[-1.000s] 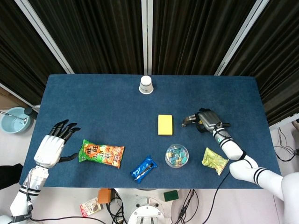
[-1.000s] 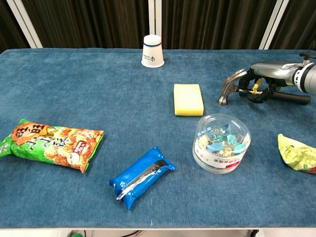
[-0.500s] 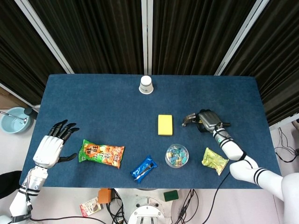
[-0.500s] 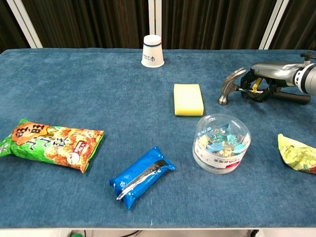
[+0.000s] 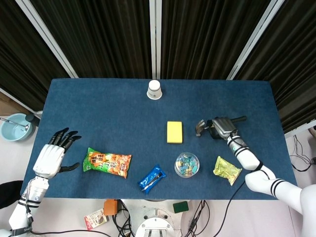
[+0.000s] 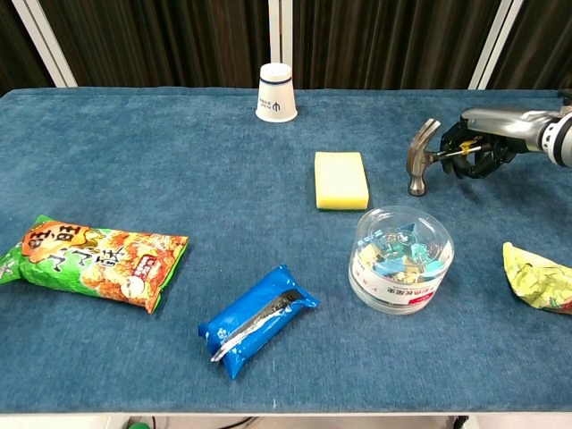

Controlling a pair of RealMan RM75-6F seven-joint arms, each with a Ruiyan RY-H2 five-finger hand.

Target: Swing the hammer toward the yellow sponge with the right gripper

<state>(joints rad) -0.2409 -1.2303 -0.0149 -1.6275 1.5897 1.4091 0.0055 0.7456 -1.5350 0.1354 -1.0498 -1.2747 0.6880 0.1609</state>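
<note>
At nine o'clock from the right hand [image 6: 478, 143], which grips the hammer [image 6: 418, 164] head-down, lies the sponge [image 6: 340, 180], near; left hand [image 5: 49, 157] spread, well apart.

Blue-clothed counter [image 5: 98, 108] before black pleated curtains [image 5: 103, 34] crossed by pale metal struts [image 5: 155, 39]. Whitish floor [image 5: 10, 153] at left, bearing a light blue bowl [image 5: 14, 127]. Cables [image 5: 296, 153] lying at right.
</note>
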